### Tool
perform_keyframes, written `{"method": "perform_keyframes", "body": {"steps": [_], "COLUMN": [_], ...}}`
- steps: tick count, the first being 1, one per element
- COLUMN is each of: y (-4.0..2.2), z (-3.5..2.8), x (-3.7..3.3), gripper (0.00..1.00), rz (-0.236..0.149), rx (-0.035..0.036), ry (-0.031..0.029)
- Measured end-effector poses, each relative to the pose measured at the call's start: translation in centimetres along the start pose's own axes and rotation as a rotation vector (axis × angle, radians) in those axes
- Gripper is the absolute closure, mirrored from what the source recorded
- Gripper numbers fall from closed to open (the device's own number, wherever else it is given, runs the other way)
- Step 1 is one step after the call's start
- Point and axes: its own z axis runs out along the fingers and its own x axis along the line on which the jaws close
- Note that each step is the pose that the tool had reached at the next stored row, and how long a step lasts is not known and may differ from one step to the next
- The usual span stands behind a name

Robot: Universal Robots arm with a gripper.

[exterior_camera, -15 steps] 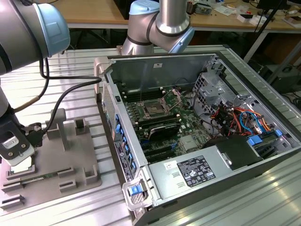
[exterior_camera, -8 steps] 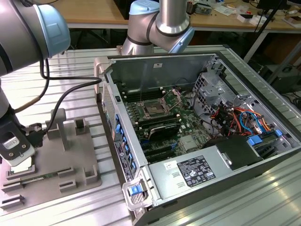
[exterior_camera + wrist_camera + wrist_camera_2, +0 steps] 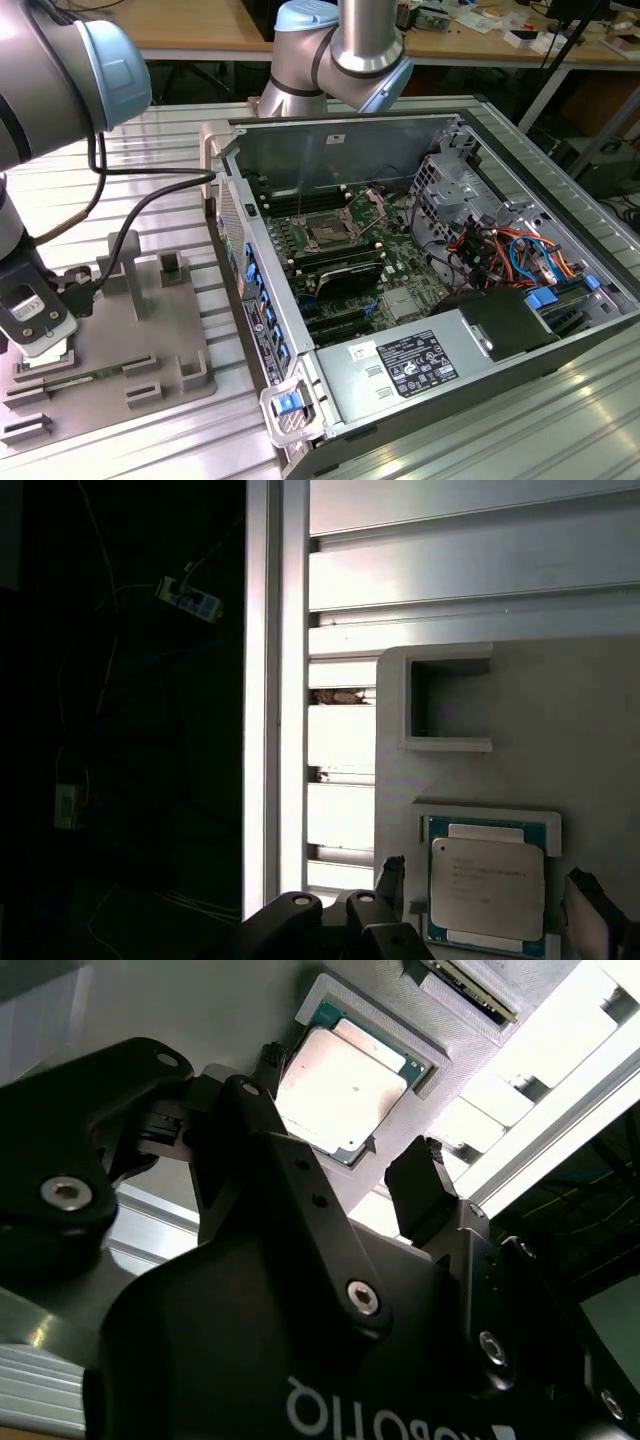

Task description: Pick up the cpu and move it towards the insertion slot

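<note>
The fingers (image 3: 392,880) of the gripper (image 3: 487,875) stand spread wide and hold nothing, one dark tip on either side of the cpu (image 3: 487,882) and, in both wrist views, clear of its edges. The cpu lies flat, silvery top up, in a raised-rim pocket of a grey fixture plate (image 3: 150,340); an empty square pocket (image 3: 450,705) sits just beside it on the same plate. In the exterior view the plate rests on a slatted aluminium table (image 3: 130,160) at the exterior view's left, with the robot arm (image 3: 45,90) bent down over it. Well apart, towards the exterior view's right, the insertion slot (image 3: 328,232) lies on the green motherboard inside an open computer case (image 3: 500,330).
</note>
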Motion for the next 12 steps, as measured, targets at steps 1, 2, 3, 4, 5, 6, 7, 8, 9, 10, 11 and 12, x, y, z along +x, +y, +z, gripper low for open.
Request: {"method": "perform_keyframes", "body": {"steps": [1, 2, 3, 4, 5, 6, 7, 8, 9, 10, 11, 12], "y": [0.00, -0.01, -0.01, -0.01, -0.01, -0.01, -0.02, -0.02, -0.04, -0.04, -0.03, -0.03], "z": [0.11, 0.22, 0.32, 0.42, 0.50, 0.58, 0.66, 0.78, 0.89, 0.97, 1.08, 1.16], "x": [-0.01, -0.02, -0.03, -0.05, -0.06, -0.07, -0.08, -0.10, -0.11, -0.11, -0.10, -0.10], "gripper": [0.31, 0.31, 0.31, 0.31, 0.31, 0.31, 0.31, 0.31, 0.31, 0.31, 0.31, 0.31], "rz": [0.000, 0.000, 0.000, 0.000, 0.000, 0.000, 0.000, 0.000, 0.000, 0.000, 0.000, 0.000], "rx": [0.0006, 0.0011, 0.0017, 0.0020, 0.0024, 0.0029, 0.0035, 0.0049, 0.0072, 0.0081, 0.0089, 0.0093], "ry": [0.0000, 0.0000, 0.0000, 0.0001, 0.0000, 0.0001, 0.0000, 0.0001, 0.0001, 0.0002, 0.0002, 0.0002]}}
